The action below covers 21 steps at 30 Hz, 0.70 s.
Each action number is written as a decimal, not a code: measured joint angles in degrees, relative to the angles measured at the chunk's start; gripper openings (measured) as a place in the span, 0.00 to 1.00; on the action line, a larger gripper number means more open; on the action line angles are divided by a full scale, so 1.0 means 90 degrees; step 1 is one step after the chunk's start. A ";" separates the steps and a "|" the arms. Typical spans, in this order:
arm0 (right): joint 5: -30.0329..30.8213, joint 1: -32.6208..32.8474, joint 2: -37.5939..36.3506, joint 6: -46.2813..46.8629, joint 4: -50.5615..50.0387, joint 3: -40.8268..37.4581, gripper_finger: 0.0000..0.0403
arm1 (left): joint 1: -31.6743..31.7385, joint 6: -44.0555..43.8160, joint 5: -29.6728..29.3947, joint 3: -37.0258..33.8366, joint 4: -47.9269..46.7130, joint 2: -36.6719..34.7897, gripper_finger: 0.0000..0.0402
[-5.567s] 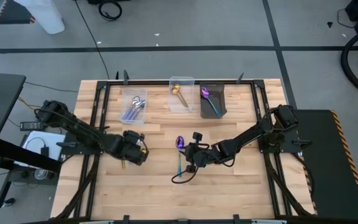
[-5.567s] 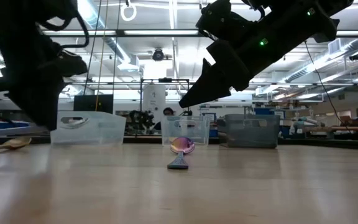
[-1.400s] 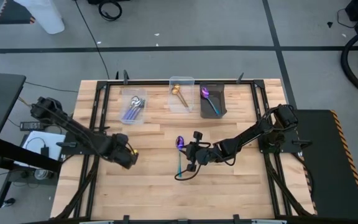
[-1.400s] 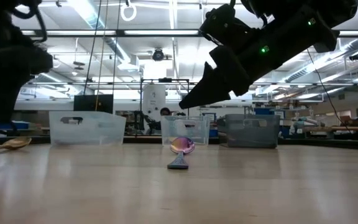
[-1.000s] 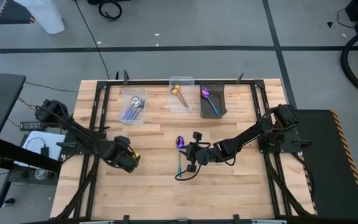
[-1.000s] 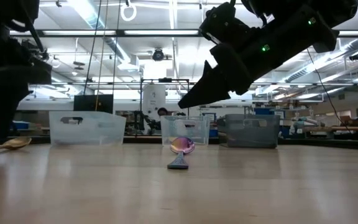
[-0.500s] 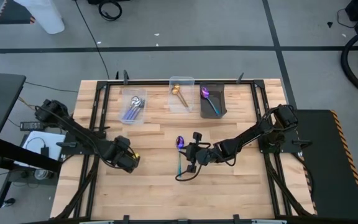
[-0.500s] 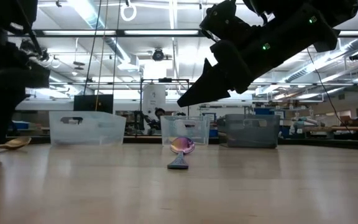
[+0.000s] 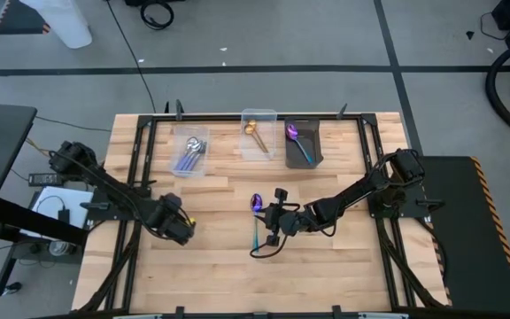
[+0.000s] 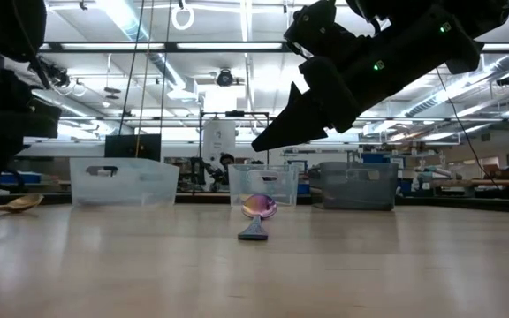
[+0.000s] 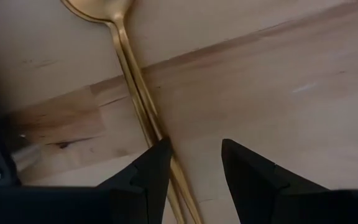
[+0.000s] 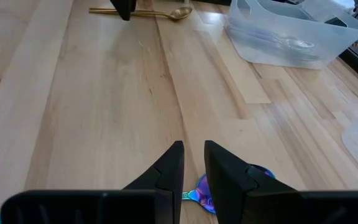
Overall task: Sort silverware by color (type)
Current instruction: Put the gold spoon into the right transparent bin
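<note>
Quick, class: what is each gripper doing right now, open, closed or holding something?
Left gripper: open, empty, fingers beside the gold spoons.
Right gripper: open, empty.

Your work surface is a pale wooden table (image 9: 220, 266) of butted planks, edged by a dark frame. At its far edge you have 3 bins in a row: a clear bin (image 9: 190, 152) on the left, a second clear bin (image 9: 258, 133) in the middle and a dark bin (image 9: 303, 143) on the right. 3 spoons lie directly on the boards: two gold spoons (image 12: 143, 12) at the left side, and a purple spoon (image 9: 256, 215) with a teal handle near the centre.
</note>
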 joint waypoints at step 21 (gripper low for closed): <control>0.0004 0.0005 0.0000 0.0000 0.0002 0.0000 0.19 | -0.0002 0.0128 0.0102 0.0142 -0.0338 -0.0005 0.36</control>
